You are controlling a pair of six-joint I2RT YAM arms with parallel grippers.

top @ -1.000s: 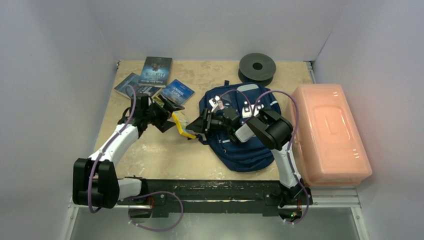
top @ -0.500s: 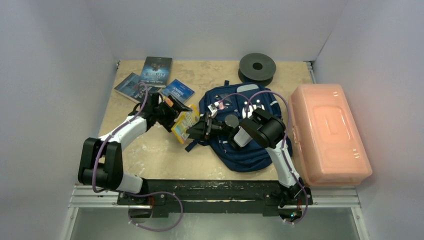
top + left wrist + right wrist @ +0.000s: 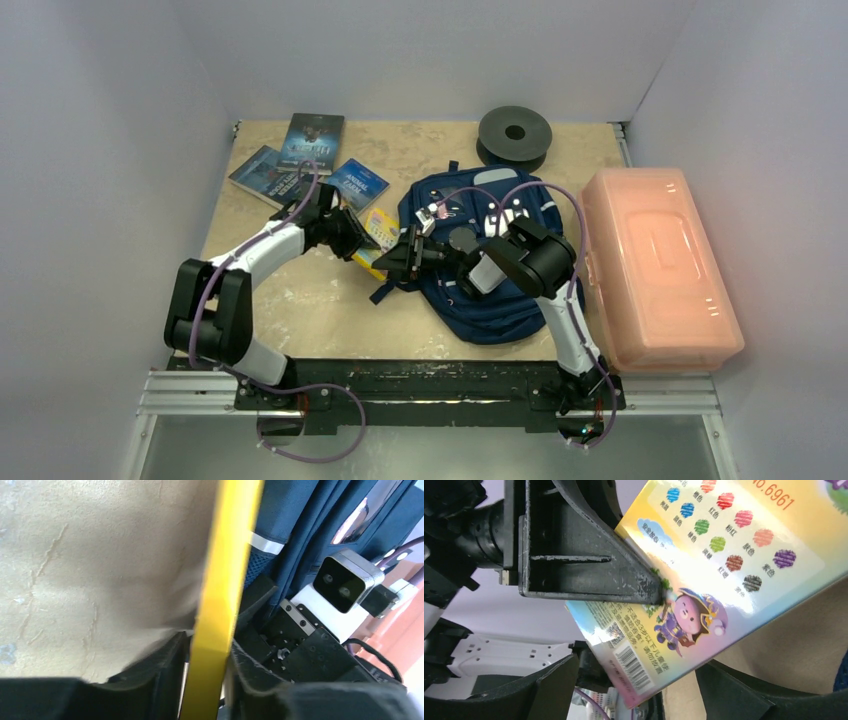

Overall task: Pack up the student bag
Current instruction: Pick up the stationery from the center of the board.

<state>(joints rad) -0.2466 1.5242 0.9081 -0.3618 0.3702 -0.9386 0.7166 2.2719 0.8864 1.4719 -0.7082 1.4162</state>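
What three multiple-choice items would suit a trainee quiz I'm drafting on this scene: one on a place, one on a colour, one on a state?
1. Where on the table is the black spool? A near edge, by the arm bases; B far edge, beyond the student bag; C left edge.
2. What colour is the plastic box? A green; B white; C pinkish orange.
3. How does the right gripper stand? A open, the crayon box between its fingers; B shut, empty; C shut on the student bag.
Key: 1 B, the spool lies past the bag's top; 2 C, its lid shows that tint; 3 A, its wrist view shows the fingers wide apart.
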